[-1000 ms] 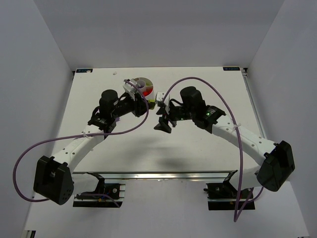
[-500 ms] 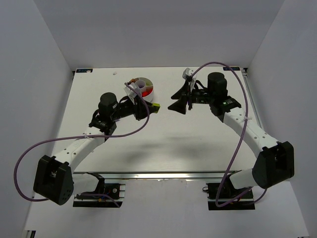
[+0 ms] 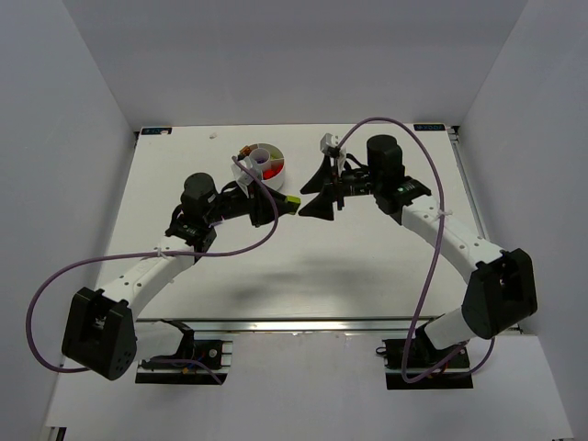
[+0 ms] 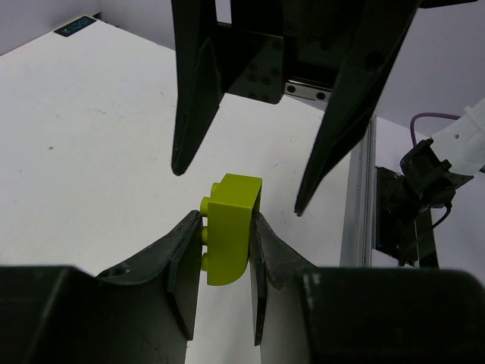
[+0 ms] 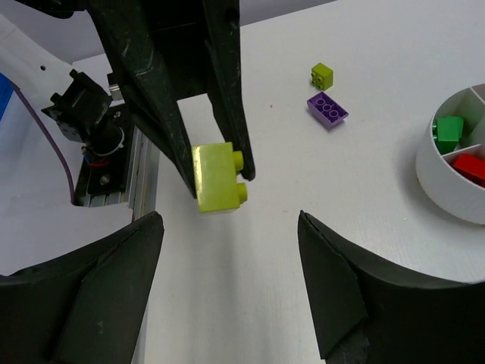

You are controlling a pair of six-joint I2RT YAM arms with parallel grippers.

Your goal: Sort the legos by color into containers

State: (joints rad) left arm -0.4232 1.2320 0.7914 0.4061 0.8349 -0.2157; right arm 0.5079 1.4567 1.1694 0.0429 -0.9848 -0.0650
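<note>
My left gripper [image 3: 288, 200] is shut on a lime-yellow lego [image 3: 291, 198], held above the table just right of the round white dish [image 3: 278, 171]. In the left wrist view the lego [image 4: 227, 227] sits between my left gripper's [image 4: 223, 246] fingers. My right gripper [image 3: 312, 193] is open and empty, facing the lego from the right, its jaws spread on either side. In the right wrist view the held lego [image 5: 216, 178] hangs beyond my right gripper [image 5: 229, 220]. The dish [image 5: 443, 189] holds a green lego [image 5: 449, 133] and a red lego [image 5: 470, 167].
A purple lego [image 5: 327, 108] and a small lime-yellow lego [image 5: 322, 74] lie loose on the table beyond the dish. The table's metal front rail [image 5: 140, 178] and a clamp show behind the left arm. White walls close in the back and sides.
My right gripper rose from the table centre, swung back right, then came left to face the held lego. My left gripper moved slightly right with the lego.
</note>
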